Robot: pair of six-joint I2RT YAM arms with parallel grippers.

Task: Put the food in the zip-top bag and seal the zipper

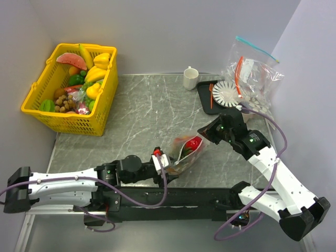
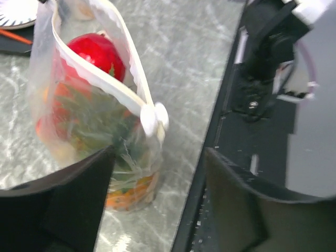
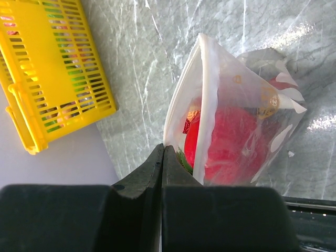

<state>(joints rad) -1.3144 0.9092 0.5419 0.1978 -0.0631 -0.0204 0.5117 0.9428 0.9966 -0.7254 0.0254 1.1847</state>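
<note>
The zip-top bag (image 1: 185, 153) stands on the desk (image 1: 142, 115) between the two arms, its zipper (image 3: 208, 105) gaping above the red apple (image 2: 97, 52) and other fruit inside. The jaws of the right gripper (image 3: 164, 152) are clenched on one end of the zipper. The jaws of the left gripper (image 2: 158, 157) are released and straddle the bag's opposite end.

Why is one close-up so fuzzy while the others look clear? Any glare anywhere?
Left wrist view: the zip-top bag and the dark fingers look smeared and soft. Right wrist view: sharper, with bright glare on the table. Top view: even light, crisp, only faint shadows.
</note>
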